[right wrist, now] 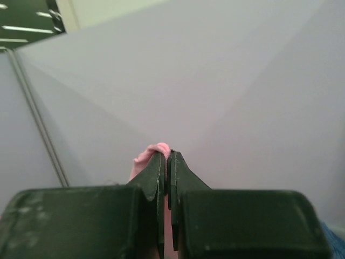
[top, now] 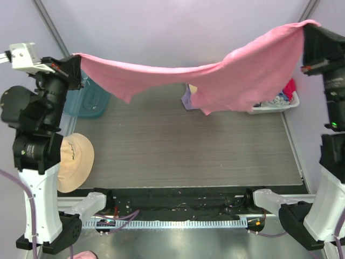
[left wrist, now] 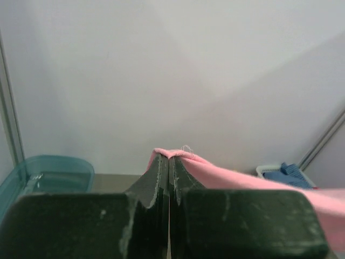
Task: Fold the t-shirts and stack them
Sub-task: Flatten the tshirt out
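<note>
Both arms stand raised high at the sides of the table, reaching up and toward the back. The left gripper (top: 75, 67) (left wrist: 170, 159) is up at the far left. Its fingers are pressed together on a pinch of the bright pink t-shirt (top: 226, 81) (left wrist: 242, 181) (right wrist: 148, 156), whose edge bunches just over the fingertips in the left wrist view. The right gripper (top: 308, 29) (right wrist: 164, 156) is higher, at the far right corner, and is likewise clamped on a small fold of the same shirt.

The shirt hangs in the air between the two, spread wide. It sags in the middle and is well clear of the table (top: 188, 156), with one lower flap dropping on the right side.

The table is a grey, finely striped surface. A teal bin (top: 91, 100) (left wrist: 48, 172) sits at its far left, behind the left arm. A white basket (top: 277, 105) (left wrist: 280, 172) of mixed clothes sits at the far right, partly hidden by the shirt. A bit of lilac cloth (top: 186, 100) shows under the pink hem near the back. A round tan cap (top: 75, 162) lies at the near left edge beside the left arm. Plain pale walls with metal posts close in the space.
</note>
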{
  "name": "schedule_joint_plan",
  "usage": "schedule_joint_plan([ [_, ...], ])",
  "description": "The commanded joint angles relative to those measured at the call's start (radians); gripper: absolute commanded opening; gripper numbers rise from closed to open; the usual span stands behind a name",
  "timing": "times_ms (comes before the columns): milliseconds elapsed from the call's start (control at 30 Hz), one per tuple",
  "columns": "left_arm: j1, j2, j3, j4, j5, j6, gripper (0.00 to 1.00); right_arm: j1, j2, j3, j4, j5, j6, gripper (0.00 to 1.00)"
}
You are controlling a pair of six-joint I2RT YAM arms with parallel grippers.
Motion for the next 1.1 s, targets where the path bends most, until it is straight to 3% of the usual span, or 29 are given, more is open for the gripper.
schedule_joint_plan([
  [0,0.008,0.020,0.170,-0.151,0.103,-0.048,0.00,-0.004,0.022,0.164,-0.058,-0.088,0.040,0.01],
  [200,0.000,-0.077,0.212,-0.326,0.164,-0.108,0.00,-0.004,-0.059,0.169,-0.254,-0.194,0.103,0.01],
  [300,-0.030,-0.168,0.105,-0.318,0.147,-0.154,0.00,-0.001,-0.128,0.137,-0.290,-0.212,0.136,0.01],
  [433,-0.038,-0.196,0.107,-0.334,0.145,-0.171,0.00,-0.002,-0.082,0.285,-0.365,-0.225,0.149,0.01],
  [500,-0.040,-0.187,0.124,-0.334,0.131,-0.148,0.00,-0.002,-0.073,0.280,-0.347,-0.219,0.156,0.01],
  [633,-0.038,-0.127,0.063,-0.282,0.114,-0.108,0.00,-0.002,-0.087,0.072,-0.233,-0.182,0.156,0.01],
  [667,-0.040,-0.101,0.033,-0.253,0.108,-0.099,0.00,-0.002,-0.092,-0.051,-0.198,-0.171,0.156,0.01],
  [767,-0.040,-0.014,-0.078,-0.135,0.091,-0.059,0.00,-0.002,-0.043,-0.206,-0.066,-0.150,0.140,0.01],
  [833,-0.038,0.055,-0.121,-0.049,0.074,-0.028,0.00,-0.001,0.052,-0.225,0.012,-0.130,0.105,0.01],
  [933,-0.032,0.216,-0.071,0.040,0.068,0.027,0.00,-0.004,0.243,-0.135,0.072,-0.100,0.062,0.01],
  [1033,-0.024,0.397,0.174,0.021,0.088,0.045,0.00,-0.016,0.470,0.190,0.039,-0.149,0.065,0.01],
  [1067,-0.024,0.445,0.354,-0.030,0.094,0.042,0.00,-0.018,0.523,0.432,0.013,-0.163,0.068,0.01],
])
